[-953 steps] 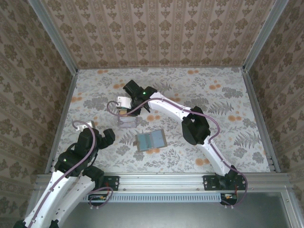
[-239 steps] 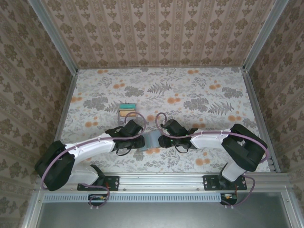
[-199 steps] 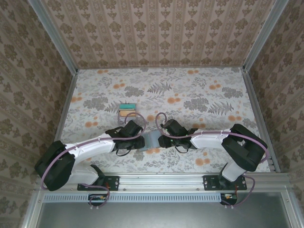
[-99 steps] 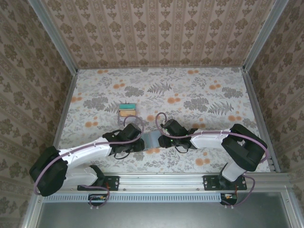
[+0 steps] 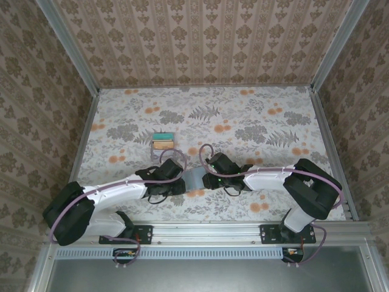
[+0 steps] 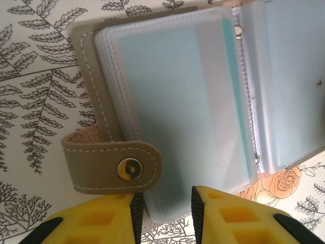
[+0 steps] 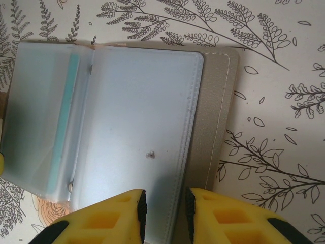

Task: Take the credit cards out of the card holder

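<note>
The left tool [image 6: 166, 203] stands narrow, with the edge of the clear sleeves reaching into its gap; I cannot tell whether it pinches them. The right tool [image 7: 165, 201] is just as narrow at the opposite flap. Between them the card holder [image 5: 194, 177] lies open on the floral tabletop [image 5: 273, 121], a teal card [image 7: 66, 117] showing in a sleeve by the spine. A stack of coloured cards [image 5: 162, 141] sits well apart. This looks like steadying; next, one tool must catch that card's edge and slide it out.

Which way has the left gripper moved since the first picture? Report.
Yes: the left gripper moved right, from near the table's left edge to the card holder's left side.
</note>
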Action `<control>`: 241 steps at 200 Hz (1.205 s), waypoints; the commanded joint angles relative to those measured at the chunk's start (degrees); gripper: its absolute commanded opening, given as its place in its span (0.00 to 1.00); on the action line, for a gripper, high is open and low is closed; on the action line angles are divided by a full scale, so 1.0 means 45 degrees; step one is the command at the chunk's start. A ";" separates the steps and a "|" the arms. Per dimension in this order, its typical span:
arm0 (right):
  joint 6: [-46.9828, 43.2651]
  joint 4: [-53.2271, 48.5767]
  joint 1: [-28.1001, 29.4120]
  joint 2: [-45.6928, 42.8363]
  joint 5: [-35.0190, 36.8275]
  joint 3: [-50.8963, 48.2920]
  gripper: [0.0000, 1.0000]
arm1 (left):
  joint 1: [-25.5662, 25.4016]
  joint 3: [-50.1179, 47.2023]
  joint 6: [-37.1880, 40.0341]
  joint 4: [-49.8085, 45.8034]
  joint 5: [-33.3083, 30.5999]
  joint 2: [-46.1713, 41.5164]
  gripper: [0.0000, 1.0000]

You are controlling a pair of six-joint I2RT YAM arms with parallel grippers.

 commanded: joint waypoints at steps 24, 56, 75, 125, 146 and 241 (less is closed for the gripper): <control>0.0214 0.0068 0.0232 0.0540 0.0006 -0.0181 0.30 | -0.0033 0.0269 -0.0040 0.0246 0.0019 0.0132 0.34; 0.0250 0.0088 0.0295 0.0627 -0.0032 -0.0144 0.30 | -0.0021 0.0298 0.0009 0.0361 0.0038 0.0173 0.34; 0.0250 0.0069 0.0285 0.0628 -0.0038 -0.0143 0.30 | -0.0014 0.0318 0.0028 0.0403 0.0058 0.0334 0.34; 0.0290 0.0123 0.0320 0.0700 -0.0013 -0.0142 0.30 | -0.0013 0.0231 0.0082 0.0819 0.0309 0.0330 0.42; 0.0328 0.0192 0.0366 0.0769 -0.0017 -0.0160 0.30 | -0.0007 0.0144 0.0142 0.1015 0.0370 0.0090 0.54; 0.0369 0.0184 0.0415 0.0843 0.0006 -0.0142 0.30 | 0.0001 -0.0036 0.0203 0.1224 0.0362 -0.0438 0.69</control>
